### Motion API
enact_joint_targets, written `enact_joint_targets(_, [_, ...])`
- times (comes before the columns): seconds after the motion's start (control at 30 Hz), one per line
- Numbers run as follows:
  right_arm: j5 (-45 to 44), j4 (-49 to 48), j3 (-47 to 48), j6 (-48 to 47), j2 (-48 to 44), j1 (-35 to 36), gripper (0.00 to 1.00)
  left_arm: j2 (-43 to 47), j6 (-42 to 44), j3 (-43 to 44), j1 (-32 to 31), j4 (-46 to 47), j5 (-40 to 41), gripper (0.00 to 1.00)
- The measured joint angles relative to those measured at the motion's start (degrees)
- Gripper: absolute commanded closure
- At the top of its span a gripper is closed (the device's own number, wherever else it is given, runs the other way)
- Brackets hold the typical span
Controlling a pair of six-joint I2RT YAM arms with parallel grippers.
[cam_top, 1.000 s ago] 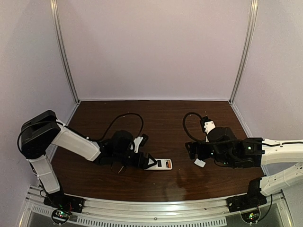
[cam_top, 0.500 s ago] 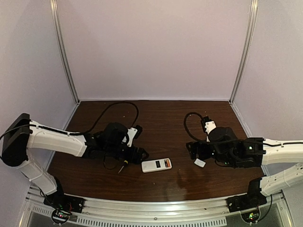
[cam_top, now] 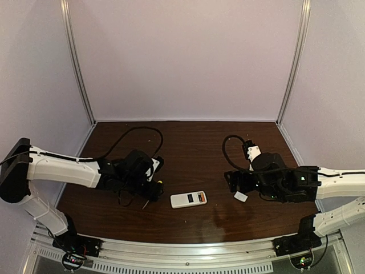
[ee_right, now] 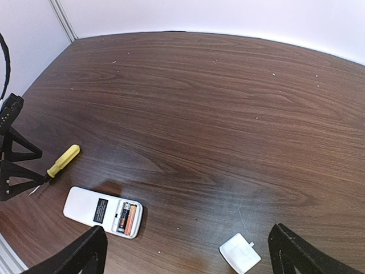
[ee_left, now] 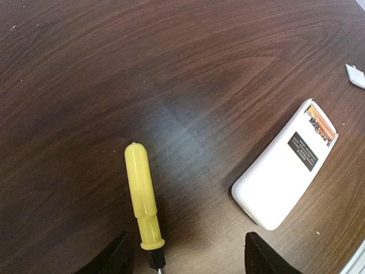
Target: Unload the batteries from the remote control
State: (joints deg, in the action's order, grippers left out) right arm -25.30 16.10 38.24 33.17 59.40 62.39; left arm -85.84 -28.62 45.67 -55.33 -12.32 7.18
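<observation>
The remote control [cam_top: 189,198] lies plain white back up near the front middle of the table, its battery bay uncovered. It also shows in the left wrist view [ee_left: 283,173] and the right wrist view [ee_right: 101,212]. The batteries [ee_right: 126,219], one dark and one orange-copper, sit side by side in the bay at its right end [ee_left: 320,121]. My left gripper [cam_top: 151,188] [ee_left: 191,260] is open and empty, just left of the remote. My right gripper [cam_top: 232,182] [ee_right: 191,257] is open and empty, well right of the remote.
A yellow-handled screwdriver [ee_left: 141,197] lies on the table between the left gripper's open fingers, its tip towards the wrist; it also shows in the right wrist view [ee_right: 63,161]. A small white plastic chip [ee_right: 239,253] [cam_top: 240,196] lies by the right gripper.
My left gripper has pulled back to the left off the remote's left end and now hangs over the screwdriver. The remote stays in place. The right arm has not moved.
</observation>
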Motion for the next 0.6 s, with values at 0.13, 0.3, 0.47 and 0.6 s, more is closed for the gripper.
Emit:
enact_joint_targets(0.13, [0.02,-0.04,0.02,-0.22,0.11,0.00,0.00,0.00,-0.42,-0.02,-0.85,-2.16,0.44,0.38])
enact_joint_targets(0.3, [0.63,-0.20,0.31,-0.68,1.40,0.00,0.00,0.37,-1.29,-0.68,-2.08,-3.56,0.55,0.40])
enact_joint_targets(0.47, [1.60,-1.01,1.62,-1.66,3.21,0.00,0.00,2.69,-2.64,-3.54,-2.16,-5.25,0.72,0.46])
enact_joint_targets(0.6, [2.45,-1.84,2.49,-2.10,4.50,0.02,0.00,3.15,-3.74,-4.79,-2.16,-5.79,0.81,0.53])
